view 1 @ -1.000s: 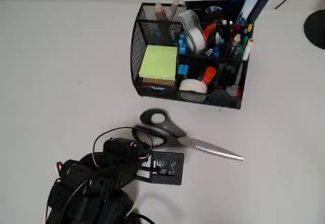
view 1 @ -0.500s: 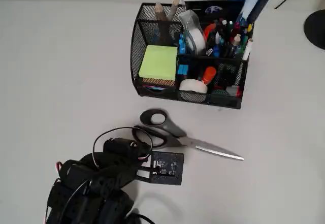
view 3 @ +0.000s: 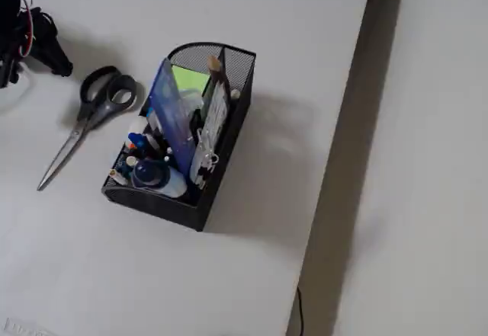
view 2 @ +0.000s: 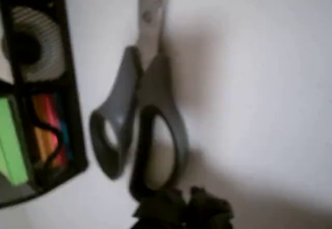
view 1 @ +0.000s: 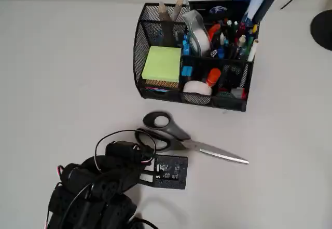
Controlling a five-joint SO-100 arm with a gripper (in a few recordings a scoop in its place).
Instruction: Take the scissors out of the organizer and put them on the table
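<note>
Since nothing has shifted lately, the scissors point(view 1: 179, 134) lie delivered on the tabletop point(view 1: 62, 73); claw point(view 3: 47, 49) state unclear.

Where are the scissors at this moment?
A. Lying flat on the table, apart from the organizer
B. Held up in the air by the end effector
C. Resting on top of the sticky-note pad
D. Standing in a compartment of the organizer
A: the scissors lie flat on the table in front of the organizer, with bare table between them, as the fixed view also shows.
</note>
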